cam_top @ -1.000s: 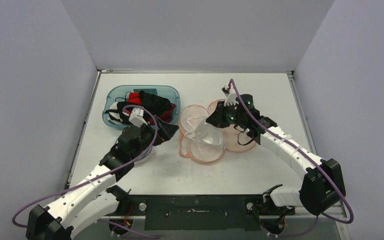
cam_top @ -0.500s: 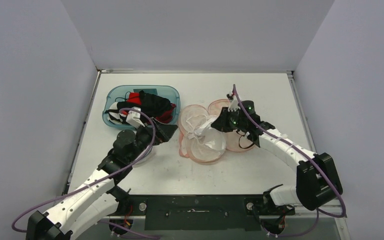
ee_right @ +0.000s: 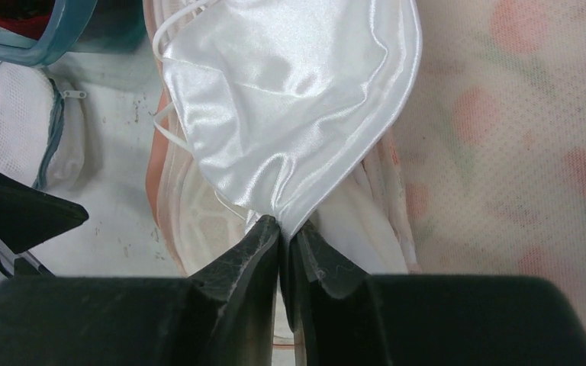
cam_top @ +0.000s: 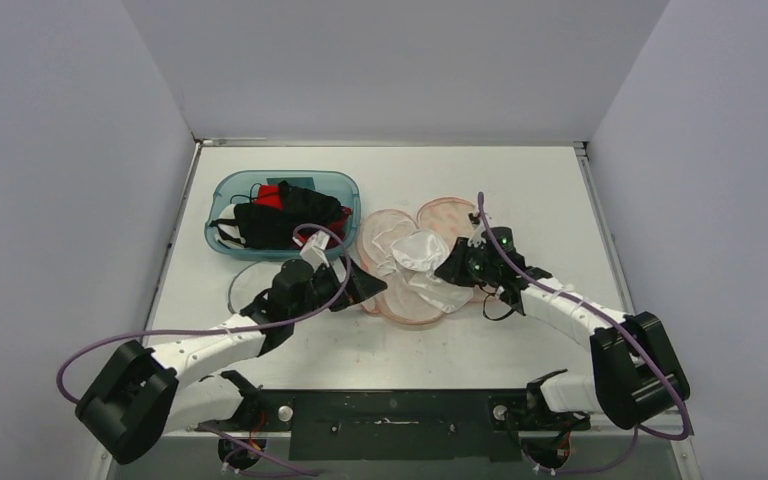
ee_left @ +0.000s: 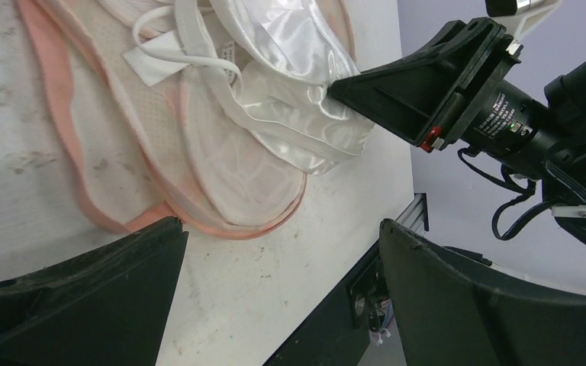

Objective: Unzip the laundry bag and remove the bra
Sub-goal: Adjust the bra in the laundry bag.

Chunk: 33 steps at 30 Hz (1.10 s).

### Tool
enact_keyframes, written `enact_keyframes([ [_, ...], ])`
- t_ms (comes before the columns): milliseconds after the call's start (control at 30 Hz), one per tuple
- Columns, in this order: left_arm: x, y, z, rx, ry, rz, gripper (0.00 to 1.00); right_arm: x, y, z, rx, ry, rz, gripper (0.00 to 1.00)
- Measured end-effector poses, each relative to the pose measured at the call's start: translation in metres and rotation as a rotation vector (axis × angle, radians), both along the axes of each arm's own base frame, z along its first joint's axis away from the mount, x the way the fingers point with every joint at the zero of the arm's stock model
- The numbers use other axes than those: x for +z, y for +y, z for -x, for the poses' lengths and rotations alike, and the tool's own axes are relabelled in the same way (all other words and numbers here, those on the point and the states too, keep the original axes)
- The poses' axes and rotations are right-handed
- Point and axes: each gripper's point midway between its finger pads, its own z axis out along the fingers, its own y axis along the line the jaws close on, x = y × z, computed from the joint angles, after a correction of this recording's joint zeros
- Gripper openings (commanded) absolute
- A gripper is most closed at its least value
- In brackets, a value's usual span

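The pink round mesh laundry bag (cam_top: 397, 300) lies open at mid-table. It also shows in the left wrist view (ee_left: 221, 171) and the right wrist view (ee_right: 519, 137). A white satin bra (cam_top: 422, 250) lies on it, partly pulled out; it shows in the left wrist view (ee_left: 290, 91) and the right wrist view (ee_right: 290, 99). My right gripper (cam_top: 458, 268) is shut on the bra's lower edge (ee_right: 281, 223), low over the bag. My left gripper (cam_top: 366, 286) is open and empty (ee_left: 281, 229), well above the table at the bag's near-left rim.
A teal basket (cam_top: 345, 190) with black and red garments stands at the back left, its corner in the right wrist view (ee_right: 38, 38). A small white mesh pouch (ee_right: 23, 133) lies left of the bag. The table's front rail (ee_left: 366, 282) is well to the near side of my left gripper.
My right gripper has drawn the bra toward the near right, lower over the bag. My left arm has swung right and down to the bag's near-left rim.
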Motion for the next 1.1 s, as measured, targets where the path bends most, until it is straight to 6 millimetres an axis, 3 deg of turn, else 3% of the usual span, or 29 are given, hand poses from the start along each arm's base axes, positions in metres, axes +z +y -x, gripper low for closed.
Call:
enact_keyframes([
  [100, -0.002, -0.019, -0.005, -0.031, 0.017, 0.001, 0.94, -0.004, -0.003, 0.001, -0.033, 0.01, -0.017, 0.49],
  [200, -0.001, -0.035, -0.018, -0.036, 0.022, 0.006, 0.93, -0.004, -0.005, 0.001, -0.063, 0.008, -0.03, 0.67],
  [467, -0.011, -0.055, -0.043, -0.016, 0.033, -0.012, 0.84, 0.019, -0.01, -0.008, -0.131, -0.072, -0.069, 0.75],
  [533, -0.017, -0.055, -0.044, -0.012, 0.042, -0.023, 0.82, 0.015, -0.012, -0.012, -0.146, -0.064, -0.069, 0.71],
  [667, -0.023, -0.055, -0.045, -0.005, 0.051, -0.036, 0.8, 0.007, -0.01, -0.017, -0.163, -0.048, -0.077, 0.34],
  [767, -0.024, -0.052, -0.045, 0.006, 0.054, -0.049, 0.81, 0.011, -0.007, -0.02, -0.153, -0.066, -0.093, 0.17],
  [933, -0.006, -0.028, -0.048, 0.054, 0.024, -0.09, 0.85, 0.014, -0.001, -0.015, -0.094, -0.108, -0.054, 0.06],
  [1100, 0.046, 0.002, -0.069, 0.118, -0.079, -0.091, 0.89, 0.038, 0.03, 0.002, 0.067, -0.232, 0.034, 0.05],
])
